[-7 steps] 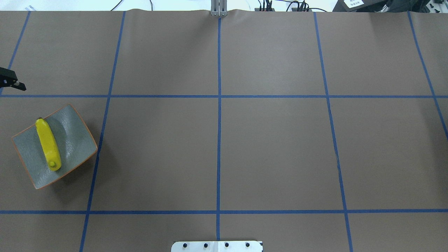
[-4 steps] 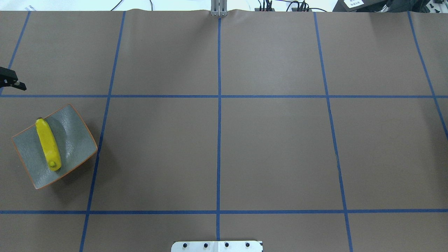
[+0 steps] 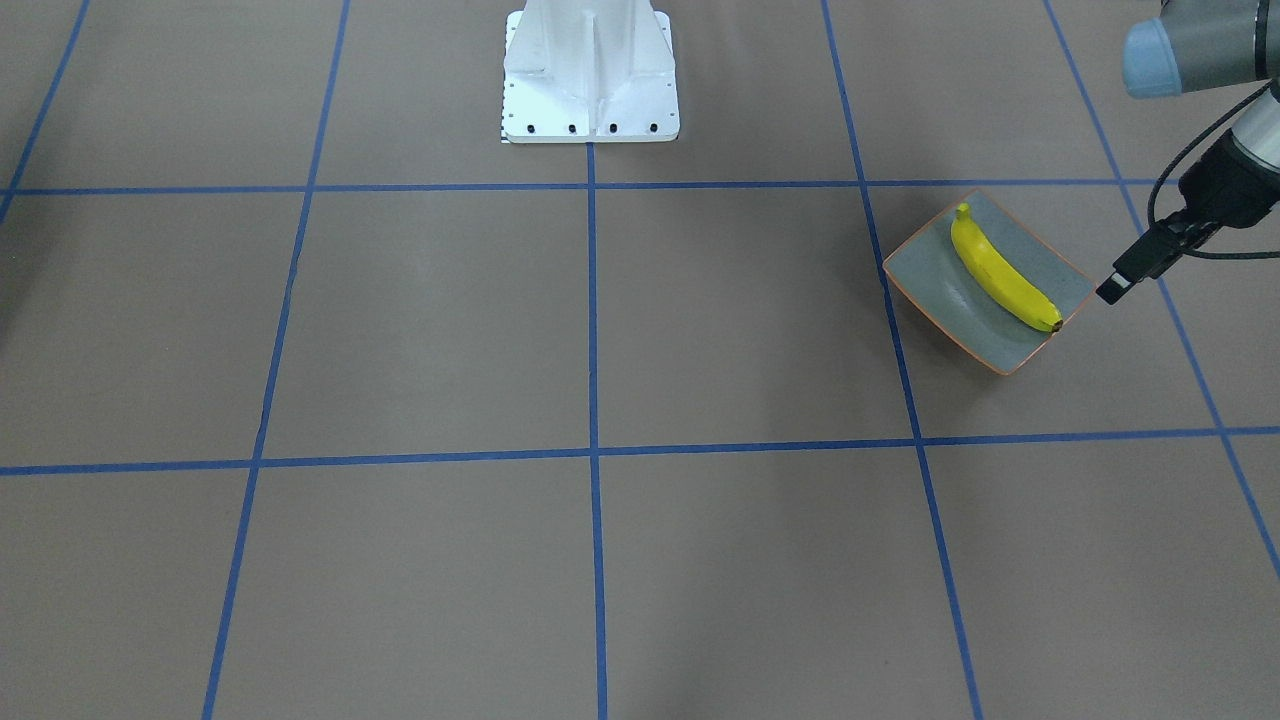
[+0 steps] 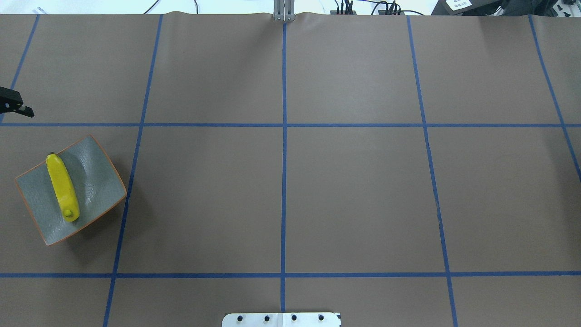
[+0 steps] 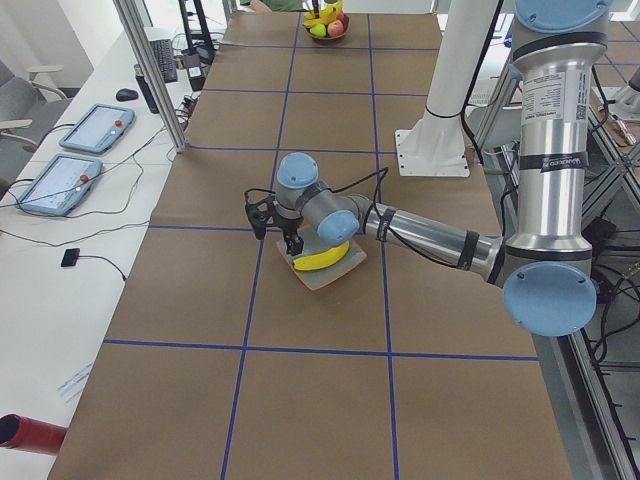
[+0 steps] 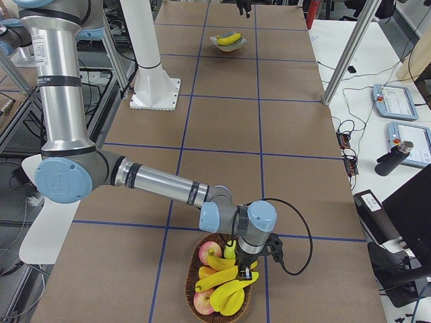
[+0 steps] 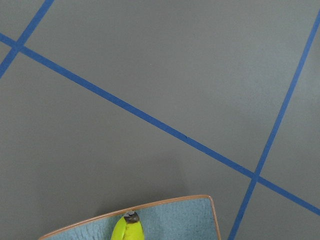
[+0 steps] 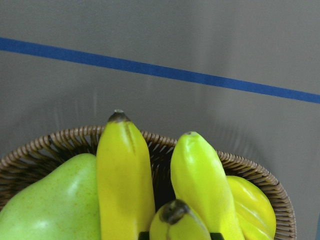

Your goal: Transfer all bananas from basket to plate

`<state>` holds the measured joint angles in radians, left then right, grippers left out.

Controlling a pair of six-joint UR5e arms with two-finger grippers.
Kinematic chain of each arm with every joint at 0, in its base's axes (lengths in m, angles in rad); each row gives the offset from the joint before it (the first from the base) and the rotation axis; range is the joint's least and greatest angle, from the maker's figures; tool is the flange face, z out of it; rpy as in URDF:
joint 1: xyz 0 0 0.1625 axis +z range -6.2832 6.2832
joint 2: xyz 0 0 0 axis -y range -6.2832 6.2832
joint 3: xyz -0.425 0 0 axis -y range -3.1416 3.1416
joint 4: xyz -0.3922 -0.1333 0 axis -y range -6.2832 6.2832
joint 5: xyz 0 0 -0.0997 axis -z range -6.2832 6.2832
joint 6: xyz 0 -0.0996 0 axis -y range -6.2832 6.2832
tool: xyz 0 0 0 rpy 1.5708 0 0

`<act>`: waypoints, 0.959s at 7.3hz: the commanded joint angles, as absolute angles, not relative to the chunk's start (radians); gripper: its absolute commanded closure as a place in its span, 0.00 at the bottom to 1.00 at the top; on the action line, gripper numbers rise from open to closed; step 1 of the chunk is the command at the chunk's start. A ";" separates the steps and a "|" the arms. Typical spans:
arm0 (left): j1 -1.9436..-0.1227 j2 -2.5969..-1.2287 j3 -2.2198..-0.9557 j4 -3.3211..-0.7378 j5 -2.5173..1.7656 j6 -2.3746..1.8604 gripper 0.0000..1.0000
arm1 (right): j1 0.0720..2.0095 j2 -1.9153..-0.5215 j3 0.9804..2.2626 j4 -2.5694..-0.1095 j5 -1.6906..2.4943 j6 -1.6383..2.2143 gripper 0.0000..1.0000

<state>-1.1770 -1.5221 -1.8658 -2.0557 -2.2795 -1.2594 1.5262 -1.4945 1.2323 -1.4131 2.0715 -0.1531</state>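
Barely anything has shifted in the last second. One banana lies on the plate at the tabletop's left end, long axis near-to-far, stem toward the robot and dark tip toward the left tool, which is wide open. Right tool, about half open, hangs over the basket of bananas.

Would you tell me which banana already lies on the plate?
The lone banana on the grey-green plate; the other bananas sit in the wicker basket.
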 commanded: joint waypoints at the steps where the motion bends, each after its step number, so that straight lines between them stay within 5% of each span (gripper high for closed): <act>1: -1.177 -1.523 -1.865 -2.056 -2.279 -1.259 0.00 | 1.526 -1.485 1.239 -1.417 2.071 -0.147 1.00; 3: -1.177 -1.525 -1.865 -2.056 -2.281 -1.259 0.00 | 1.555 -1.489 1.282 -1.452 2.069 -0.152 1.00; 7: -1.177 -1.528 -1.862 -2.056 -2.281 -1.259 0.00 | 1.660 -1.453 1.567 -1.820 2.013 -0.271 1.00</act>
<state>-1.1766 -1.5276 -1.8635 -2.0556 -2.2810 -1.2594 1.6393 -1.4835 1.4813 -1.7093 2.0355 -0.2374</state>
